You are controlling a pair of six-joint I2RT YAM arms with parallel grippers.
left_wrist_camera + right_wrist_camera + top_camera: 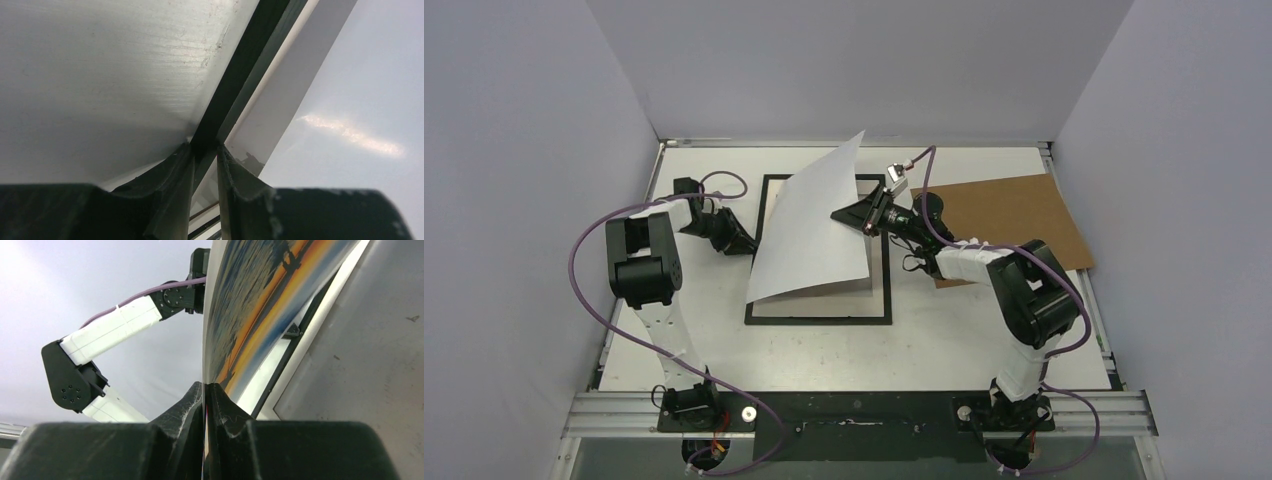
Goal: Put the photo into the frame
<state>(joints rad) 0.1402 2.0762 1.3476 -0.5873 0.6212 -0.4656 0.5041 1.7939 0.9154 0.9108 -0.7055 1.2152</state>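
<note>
White tabletop under grey walls: my right gripper pinches the photo, tilted pale-back-up over the frame at centre; my left gripper clamps the frame's left rail.

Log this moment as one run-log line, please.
right end effector: shut on photo, raised aslant | left end effector: pinching frame rail | photo not yet in frame

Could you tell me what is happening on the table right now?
The right end effector pinches one edge of the photo, holding it tilted above the frame, pale back up. The left end effector clamps the frame's left rim. The photo is not yet lying flat inside.
</note>
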